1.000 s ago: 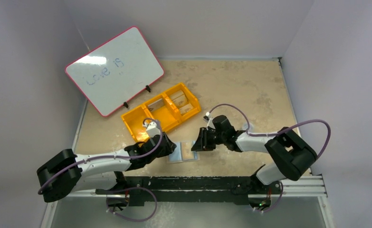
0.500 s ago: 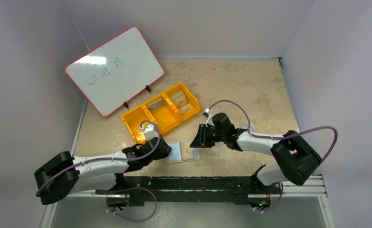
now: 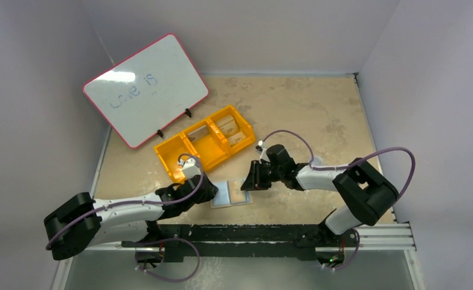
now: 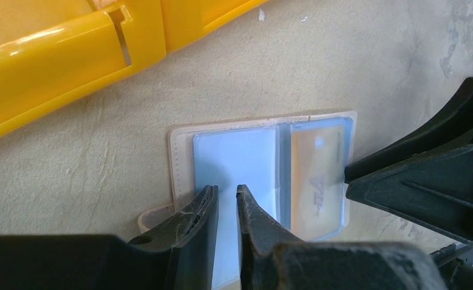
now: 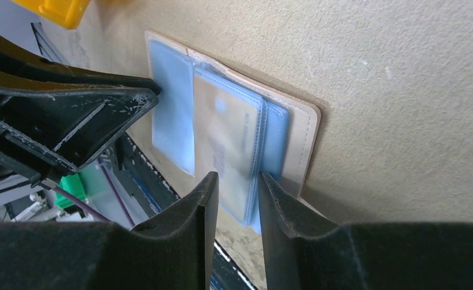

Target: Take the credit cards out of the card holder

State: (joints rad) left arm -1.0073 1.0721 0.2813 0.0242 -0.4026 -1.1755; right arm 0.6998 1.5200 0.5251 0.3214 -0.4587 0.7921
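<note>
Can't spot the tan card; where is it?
Left wrist view: the tan card sits in the open card holder's right panel, this side of the yellow bin.

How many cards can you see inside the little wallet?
1. A tan credit card sits in the card holder's right panel, seen from above. The left panel looks empty. More cards may hide underneath.

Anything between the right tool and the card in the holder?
Nothing loose. The credit card sits under the card holder's translucent sleeve, just beneath the right tool. The left tool is over the other panel.
</note>
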